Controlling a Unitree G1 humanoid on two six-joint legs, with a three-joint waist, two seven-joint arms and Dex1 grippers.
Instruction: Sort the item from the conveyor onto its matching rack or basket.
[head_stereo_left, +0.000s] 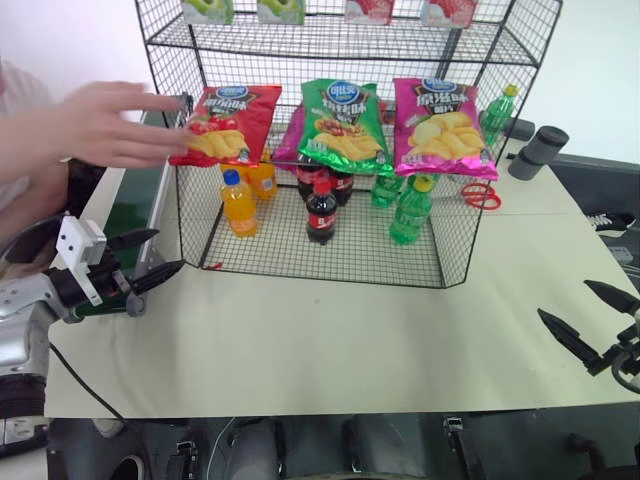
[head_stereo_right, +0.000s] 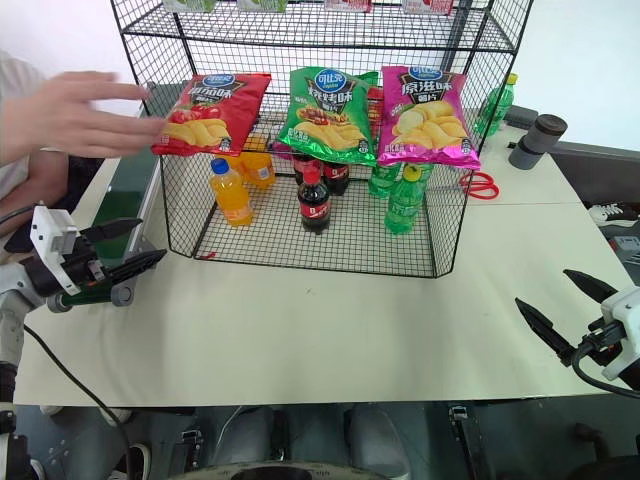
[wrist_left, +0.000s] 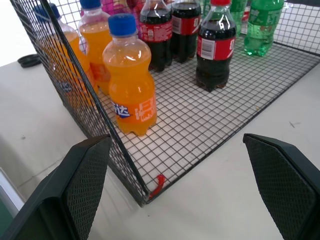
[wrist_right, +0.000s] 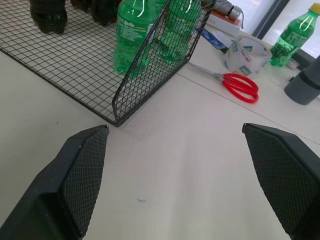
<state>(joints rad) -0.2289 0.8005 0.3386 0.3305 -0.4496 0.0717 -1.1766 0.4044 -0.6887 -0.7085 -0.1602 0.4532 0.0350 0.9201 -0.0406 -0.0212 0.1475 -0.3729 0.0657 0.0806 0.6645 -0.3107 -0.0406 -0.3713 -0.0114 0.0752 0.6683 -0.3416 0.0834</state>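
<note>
The green chip bag (head_stereo_left: 343, 125) with a blue oval logo lies on a tier of the black wire rack (head_stereo_left: 300, 262), between a red bag (head_stereo_left: 224, 122) and a magenta bag (head_stereo_left: 438, 125). The dark green conveyor (head_stereo_left: 135, 195) runs along the rack's left side, partly hidden by a person's hand. My left gripper (head_stereo_left: 168, 250) hangs open and empty by the conveyor's near end, just off the rack's front left corner (wrist_left: 145, 197). My right gripper (head_stereo_left: 564, 298) is open and empty over the bare table at the right, facing the rack's front right corner (wrist_right: 116, 120).
A person's hand (head_stereo_left: 110, 125) reaches over the conveyor near the red bag. Orange (head_stereo_left: 238, 205), cola (head_stereo_left: 321, 212) and green (head_stereo_left: 408, 212) bottles stand on the rack's floor. Red scissors (head_stereo_left: 482, 195), a grey cylinder (head_stereo_left: 538, 152) and a green bottle (head_stereo_left: 497, 113) sit at the back right.
</note>
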